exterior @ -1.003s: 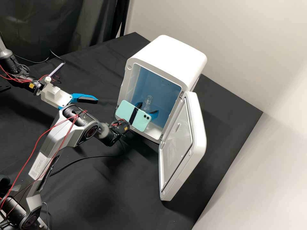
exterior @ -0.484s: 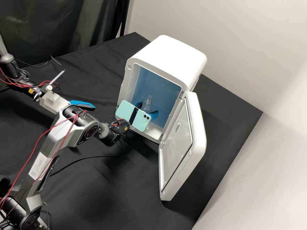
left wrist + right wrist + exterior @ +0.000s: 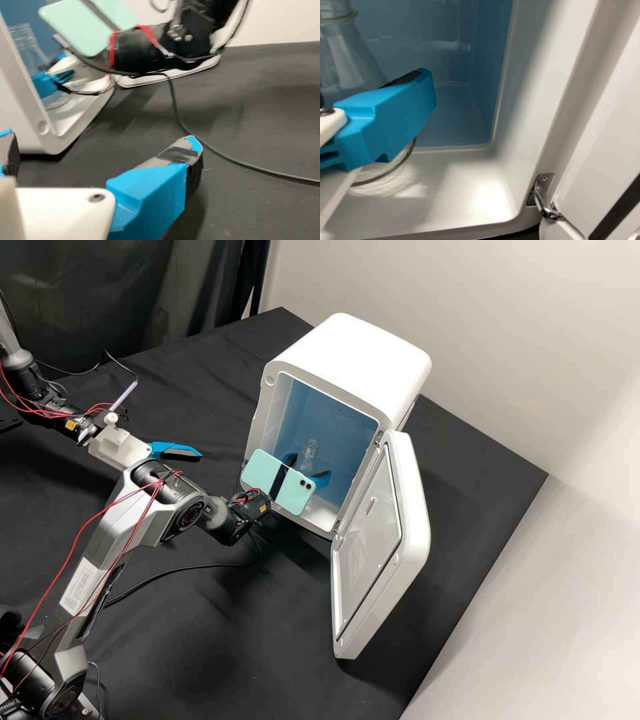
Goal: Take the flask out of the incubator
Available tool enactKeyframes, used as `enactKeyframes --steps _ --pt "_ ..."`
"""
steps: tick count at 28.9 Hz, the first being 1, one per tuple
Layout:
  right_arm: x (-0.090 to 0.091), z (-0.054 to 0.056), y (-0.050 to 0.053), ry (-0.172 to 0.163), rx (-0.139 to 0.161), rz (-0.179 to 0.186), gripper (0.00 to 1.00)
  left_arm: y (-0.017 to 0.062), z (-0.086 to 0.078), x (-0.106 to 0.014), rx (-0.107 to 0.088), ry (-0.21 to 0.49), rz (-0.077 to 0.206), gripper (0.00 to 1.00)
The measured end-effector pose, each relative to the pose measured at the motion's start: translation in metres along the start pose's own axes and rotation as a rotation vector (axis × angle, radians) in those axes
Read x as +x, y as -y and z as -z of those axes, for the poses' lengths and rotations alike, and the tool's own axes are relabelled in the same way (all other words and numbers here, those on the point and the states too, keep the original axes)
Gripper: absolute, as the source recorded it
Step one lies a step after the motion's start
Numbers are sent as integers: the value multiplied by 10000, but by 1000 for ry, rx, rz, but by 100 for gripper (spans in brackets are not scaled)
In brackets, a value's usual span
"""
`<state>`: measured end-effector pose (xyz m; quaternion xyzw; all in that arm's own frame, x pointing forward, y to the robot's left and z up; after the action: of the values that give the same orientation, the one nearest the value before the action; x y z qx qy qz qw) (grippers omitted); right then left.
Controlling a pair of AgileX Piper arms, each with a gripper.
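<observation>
Left gripper (image 3: 190, 452) has shifted a little, jaws apart; right gripper (image 3: 308, 468) flanks the flask (image 3: 309, 449) inside the incubator (image 3: 353, 353), grip unclear.

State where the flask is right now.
The flask stands on the floor inside the open incubator, mid-frame in the high view, right of the left gripper, with the right gripper at its base.
</observation>
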<state>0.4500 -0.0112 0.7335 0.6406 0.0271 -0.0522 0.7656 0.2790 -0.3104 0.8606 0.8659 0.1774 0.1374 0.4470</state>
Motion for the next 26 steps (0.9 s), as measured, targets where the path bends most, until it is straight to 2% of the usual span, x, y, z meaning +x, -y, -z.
enactKeyframes --steps 4,5,6,9,14,20,23,26 --pt "-1 -1 2 0 0 1 0 -10 97 -7 -16 -28 -3 100" --pt "-5 -5 6 2 0 2 0 -17 117 -5 -36 -31 -6 100" --pt "-16 -6 9 1 -1 4 0 -18 132 -7 -47 -36 -7 100" --pt "-35 -15 24 2 -3 8 0 -15 128 -6 -46 -26 -4 100" --pt "-53 11 -18 -8 -9 4 0 17 169 14 -38 -22 9 100" --pt "-102 12 -30 -10 -10 0 0 15 241 10 -60 -45 7 100" --pt "-126 4 -23 -10 -13 6 0 15 239 10 -60 -43 7 100" --pt "-170 -59 -9 -8 -24 13 0 15 239 10 -60 -43 7 100"
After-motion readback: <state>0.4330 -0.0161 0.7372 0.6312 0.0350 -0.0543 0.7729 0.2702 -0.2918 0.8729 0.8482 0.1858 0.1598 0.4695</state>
